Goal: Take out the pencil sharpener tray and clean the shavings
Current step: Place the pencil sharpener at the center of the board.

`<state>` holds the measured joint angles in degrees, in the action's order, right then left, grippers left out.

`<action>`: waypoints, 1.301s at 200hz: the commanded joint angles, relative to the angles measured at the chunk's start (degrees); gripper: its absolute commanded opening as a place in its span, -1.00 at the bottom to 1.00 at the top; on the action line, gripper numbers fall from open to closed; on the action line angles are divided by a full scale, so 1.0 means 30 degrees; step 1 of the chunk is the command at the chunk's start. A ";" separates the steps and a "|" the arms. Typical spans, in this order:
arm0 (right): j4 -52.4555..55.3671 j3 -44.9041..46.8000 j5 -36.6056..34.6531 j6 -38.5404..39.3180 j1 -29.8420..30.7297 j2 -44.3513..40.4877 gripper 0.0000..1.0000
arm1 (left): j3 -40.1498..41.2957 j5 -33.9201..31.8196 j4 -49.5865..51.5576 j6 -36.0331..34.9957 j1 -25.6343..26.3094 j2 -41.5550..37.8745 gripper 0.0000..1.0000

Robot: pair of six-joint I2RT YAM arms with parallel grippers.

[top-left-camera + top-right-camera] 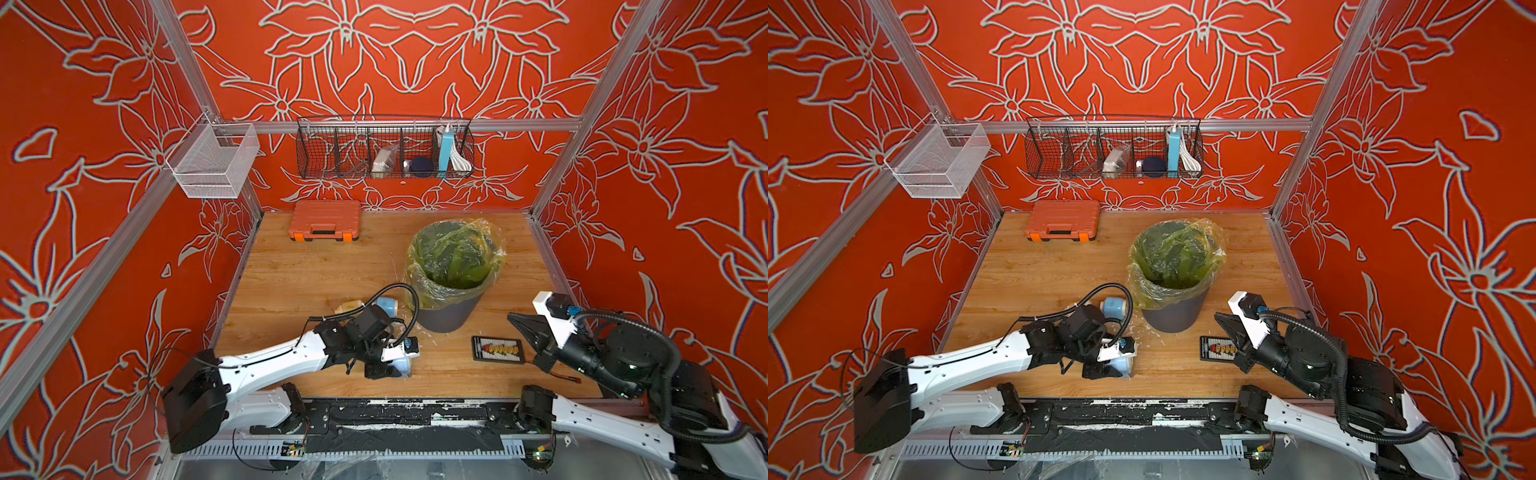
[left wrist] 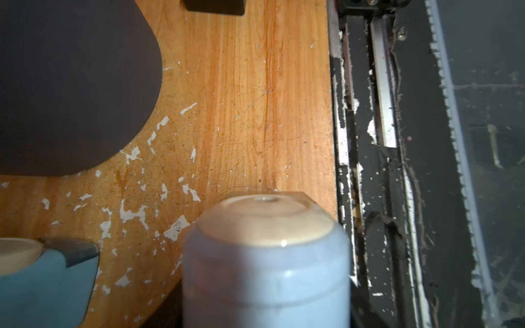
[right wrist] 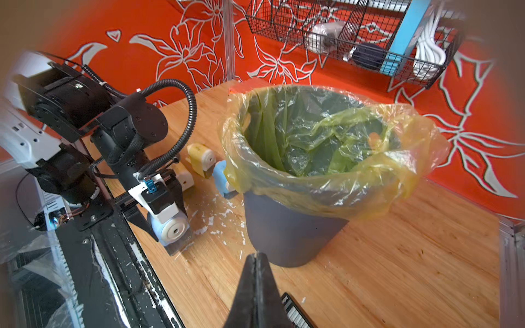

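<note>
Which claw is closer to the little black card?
Right. The right claw, shut, hangs right by the card; the left claw is farther off, gripping a pale blue sharpener.

The wooden table (image 1: 311,270) bears an orange case (image 1: 325,220), lined bin (image 1: 449,316), card (image 1: 496,348), sharpeners (image 1: 386,305) and scattered shavings (image 2: 130,213).

1. The bin (image 1: 451,291) sits on the table (image 1: 311,270), a bit right of centre.
2. The case (image 1: 325,220) is back left, below the wall rack (image 1: 384,149).
3. The front sharpener (image 3: 172,231) is at the near edge, left of the bin, with the rear sharpener (image 1: 386,306) behind it.
4. The shavings (image 3: 211,224) lie between the front sharpener and the bin.
5. The card (image 1: 496,348) is in front of the bin, to the right.
</note>
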<state>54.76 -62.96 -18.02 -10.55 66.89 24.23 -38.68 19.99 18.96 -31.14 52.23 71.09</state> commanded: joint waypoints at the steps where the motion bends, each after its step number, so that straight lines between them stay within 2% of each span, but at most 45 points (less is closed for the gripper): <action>1: 0.1397 0.0256 -0.0928 -0.1220 0.0082 -0.0701 -1.00 | -0.0133 -0.0401 -0.2276 -0.0402 0.0112 0.0912 -1.00; 40: 0.1923 0.0138 -0.0980 -0.1533 0.0078 -0.0907 -1.00 | -0.0379 -0.1058 -0.1974 -0.1105 0.0118 0.2411 -1.00; 68: 0.1700 0.0265 -0.0113 -0.1324 0.0081 -0.0565 -0.98 | -0.0466 -0.0729 -0.1711 -0.1194 0.0110 0.2129 -1.00; 77: 0.1031 0.0712 0.1067 -0.1196 0.0081 -0.0359 -0.83 | -0.0440 -0.0368 -0.1615 -0.1039 0.0110 0.1672 -1.00; 84: 0.0379 0.1273 0.2209 -0.1065 0.0085 -0.0073 -0.62 | -0.0345 -0.0035 -0.1547 -0.0951 0.0111 0.1179 -1.00; 95: -0.0756 0.2314 0.3893 -0.1034 0.0081 0.0626 -0.04 | -0.0030 0.0259 -0.1574 -0.0788 0.0110 0.0336 -1.00; 102: -0.1650 0.3026 0.5120 -0.0735 0.0060 0.1121 0.14 | 0.0159 0.0220 -0.1530 -0.0801 0.0096 -0.0098 -1.00; 112: -0.2914 0.3878 0.5995 -0.0618 0.0079 0.1798 0.22 | 0.0263 0.0100 -0.0968 -0.1060 0.0082 -0.0382 -1.00; 131: -0.5466 0.4953 0.6250 -0.0173 0.0077 0.2383 0.28 | 0.0177 -0.0530 0.0448 -0.1877 0.0089 -0.0048 -1.00; 150: -0.6826 0.4894 0.5301 0.0540 0.0068 0.2368 0.37 | 0.0206 -0.0912 0.1029 -0.2393 0.0003 0.0430 -1.00; 169: -0.6549 0.4113 0.4095 0.1116 0.0045 0.2469 0.46 | 0.0164 -0.0834 0.0975 -0.2366 -0.0123 0.0884 -1.00; 218: -0.4481 0.3087 0.2869 0.0725 0.0064 0.1902 0.57 | -0.0912 -0.1006 0.1443 -0.2893 -0.0124 0.2303 -0.18; 231: -0.4059 0.3042 0.2434 0.0501 0.0058 0.1485 0.58 | -0.1159 -0.1070 0.1500 -0.3020 -0.0109 0.2421 0.12; 250: -0.3525 0.2976 0.1841 0.0318 0.0049 0.0781 0.58 | -0.1542 -0.1094 0.1849 -0.3269 -0.0124 0.2615 0.19; 260: -0.3228 0.2914 0.1579 0.0293 0.0056 0.0501 0.58 | -0.1713 -0.1080 0.2162 -0.3381 -0.0124 0.2637 0.30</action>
<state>42.00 -52.66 -9.50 -8.54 66.87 27.79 -41.65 16.32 23.27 -39.18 52.07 78.48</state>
